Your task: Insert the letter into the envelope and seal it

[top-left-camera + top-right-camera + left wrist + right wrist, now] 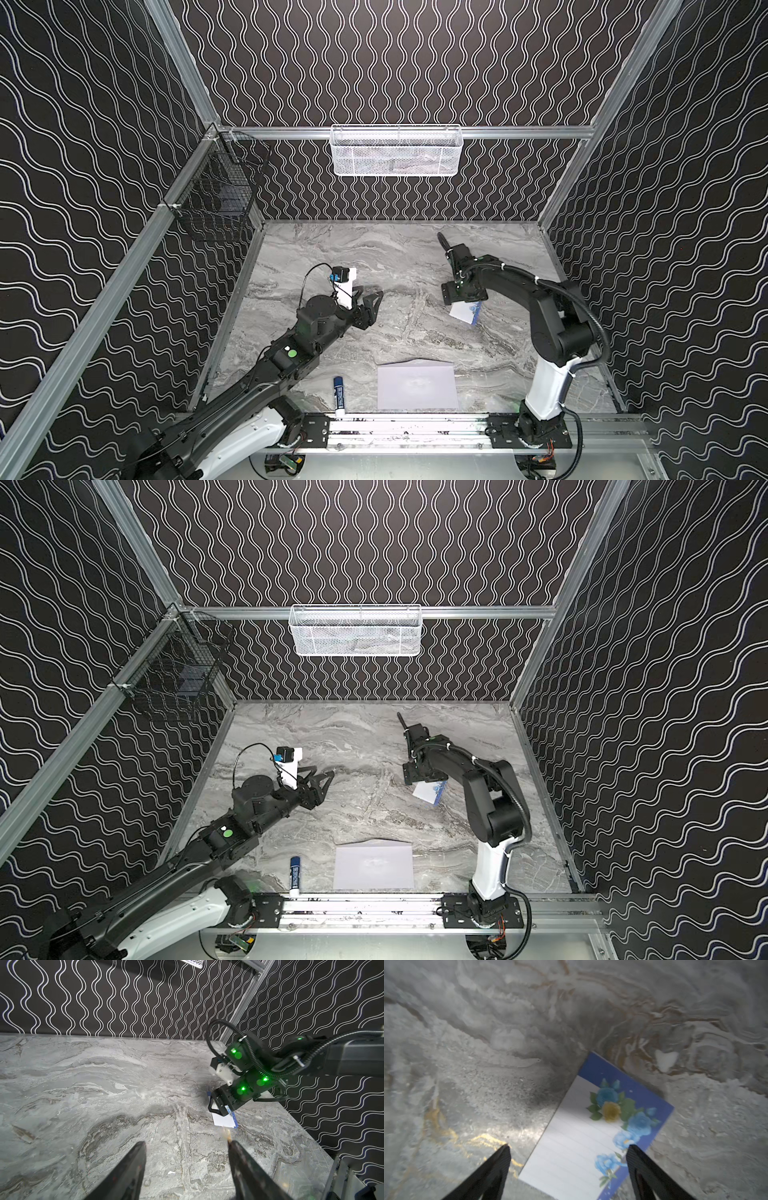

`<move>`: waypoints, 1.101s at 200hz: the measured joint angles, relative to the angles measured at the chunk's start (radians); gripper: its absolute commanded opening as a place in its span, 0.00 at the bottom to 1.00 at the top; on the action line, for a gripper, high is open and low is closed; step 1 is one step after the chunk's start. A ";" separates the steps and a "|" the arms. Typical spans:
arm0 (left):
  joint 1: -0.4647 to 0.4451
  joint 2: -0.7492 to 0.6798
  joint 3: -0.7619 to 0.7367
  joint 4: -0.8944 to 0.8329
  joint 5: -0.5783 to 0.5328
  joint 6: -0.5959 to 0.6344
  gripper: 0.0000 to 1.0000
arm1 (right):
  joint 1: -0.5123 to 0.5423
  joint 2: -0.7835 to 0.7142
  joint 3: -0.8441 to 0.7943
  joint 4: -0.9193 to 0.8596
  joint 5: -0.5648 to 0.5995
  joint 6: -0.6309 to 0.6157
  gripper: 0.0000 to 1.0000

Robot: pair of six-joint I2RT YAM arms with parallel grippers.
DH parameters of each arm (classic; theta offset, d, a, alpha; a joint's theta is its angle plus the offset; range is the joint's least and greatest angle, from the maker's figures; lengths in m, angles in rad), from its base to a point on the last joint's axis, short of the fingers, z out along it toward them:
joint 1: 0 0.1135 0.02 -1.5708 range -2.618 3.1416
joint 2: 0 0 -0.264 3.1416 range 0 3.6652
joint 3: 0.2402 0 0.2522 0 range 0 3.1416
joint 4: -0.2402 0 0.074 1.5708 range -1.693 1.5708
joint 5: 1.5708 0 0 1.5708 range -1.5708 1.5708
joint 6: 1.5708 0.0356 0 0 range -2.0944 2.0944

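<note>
Though unheld, letter (pixel 591 1126) beneath right gripper (pixel 569 1147)

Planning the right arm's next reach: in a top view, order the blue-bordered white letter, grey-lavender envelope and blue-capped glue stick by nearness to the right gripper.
1. Blue-bordered white letter, directly beneath the right gripper.
2. Pale grey-lavender envelope, front centre.
3. Blue-capped glue stick, left of the envelope.

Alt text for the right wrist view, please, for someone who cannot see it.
A white lined paper letter with a blue border and blue and yellow flower prints lies on the grey marble-patterned table. The right gripper hovers over it, its two black jaws open and gripping nothing.
</note>
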 measured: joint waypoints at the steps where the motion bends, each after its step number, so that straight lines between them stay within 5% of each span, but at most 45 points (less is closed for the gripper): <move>1: 0.000 0.000 0.000 -0.001 0.000 0.000 0.72 | 0.000 0.001 0.000 0.000 0.000 0.000 0.96; 220: 0.000 -0.006 -0.010 -0.055 -0.019 -0.047 0.76 | -0.044 -0.174 -0.235 0.052 0.060 0.013 0.96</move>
